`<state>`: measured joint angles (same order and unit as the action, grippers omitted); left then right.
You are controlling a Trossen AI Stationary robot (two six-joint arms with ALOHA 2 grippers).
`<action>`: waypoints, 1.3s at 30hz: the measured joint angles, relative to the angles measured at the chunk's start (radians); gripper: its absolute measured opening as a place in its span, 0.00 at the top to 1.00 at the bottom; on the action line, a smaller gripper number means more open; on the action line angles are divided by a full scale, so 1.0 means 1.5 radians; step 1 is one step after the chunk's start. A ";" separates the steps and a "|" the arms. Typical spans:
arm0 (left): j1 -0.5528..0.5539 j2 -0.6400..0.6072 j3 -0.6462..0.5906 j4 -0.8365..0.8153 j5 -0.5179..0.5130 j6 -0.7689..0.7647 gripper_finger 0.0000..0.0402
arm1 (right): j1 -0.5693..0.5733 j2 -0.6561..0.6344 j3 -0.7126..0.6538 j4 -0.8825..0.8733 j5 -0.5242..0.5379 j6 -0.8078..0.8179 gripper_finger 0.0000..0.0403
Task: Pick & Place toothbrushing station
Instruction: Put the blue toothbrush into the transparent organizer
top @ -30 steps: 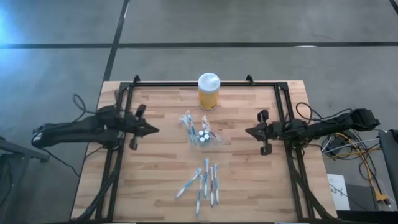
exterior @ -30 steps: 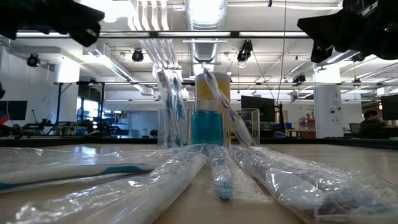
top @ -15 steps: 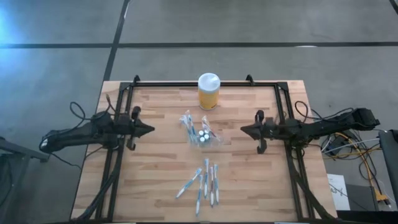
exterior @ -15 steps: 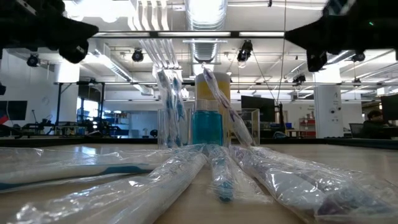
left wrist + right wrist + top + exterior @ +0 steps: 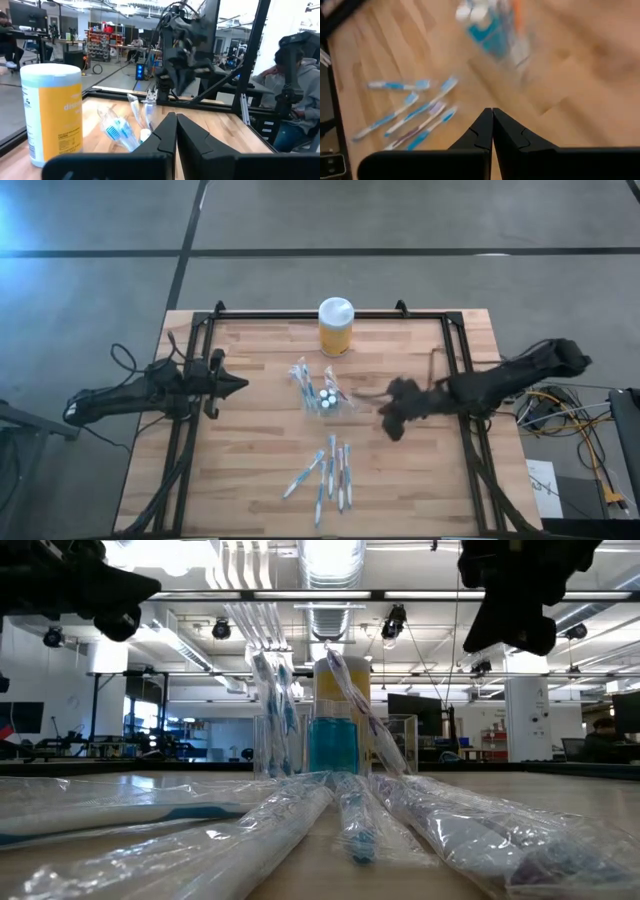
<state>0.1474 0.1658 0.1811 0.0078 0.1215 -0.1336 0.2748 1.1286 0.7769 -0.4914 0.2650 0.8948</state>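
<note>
Right tool [image 5: 388,420], fingers pressed together, hovers just beside the clear plastic toothbrushing station [image 5: 326,398] mid-tabletop; left tool [image 5: 240,387], likewise pinched empty, waits near the left edge.

The toothbrushing station [image 5: 325,398] stands mid-table. Behind it, near the far edge, stands the jar [image 5: 336,327]. In front of the station lie loose wrapped toothbrushes [image 5: 328,472].

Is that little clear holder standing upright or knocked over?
Upright. The clear holder stands on the table, wrapped toothbrushes sticking up from it.
</note>
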 joint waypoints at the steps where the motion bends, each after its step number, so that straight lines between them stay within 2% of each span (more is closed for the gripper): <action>1: 0.000 0.000 -0.001 0.000 0.000 0.000 0.97 | 0.015 0.031 0.011 0.001 0.001 0.021 0.98; 5: 0.000 0.000 -0.002 -0.001 0.001 -0.001 0.97 | 0.066 0.165 0.066 0.006 0.005 0.157 0.98; 9: 0.000 0.000 -0.003 -0.001 0.026 -0.002 0.97 | 0.086 0.294 0.141 0.011 -0.037 0.172 0.94; 14: 0.000 0.000 -0.003 -0.002 0.035 -0.005 0.97 | 0.093 0.422 0.243 0.017 -0.122 0.170 0.79; 17: 0.000 0.001 -0.003 -0.003 0.043 -0.005 0.97 | 0.092 0.474 0.290 0.016 -0.146 0.167 0.67; 21: 0.000 0.001 -0.003 -0.003 0.048 -0.014 0.98 | 0.092 0.506 0.323 -0.009 -0.129 0.219 0.54; 25: 0.000 0.001 -0.004 -0.008 0.052 -0.015 0.98 | 0.092 0.518 0.334 -0.061 -0.103 0.264 0.46; 30: 0.000 0.001 -0.004 -0.024 0.052 -0.016 0.97 | 0.092 0.544 0.331 -0.047 -0.108 0.274 0.45; 39: 0.000 0.002 -0.004 -0.032 0.057 -0.033 0.98 | 0.092 0.574 0.331 -0.050 -0.116 0.247 0.50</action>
<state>0.1471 0.1688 0.1753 -0.0399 0.2067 -0.1833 0.4122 1.9893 1.2732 -0.5668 0.0917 1.2660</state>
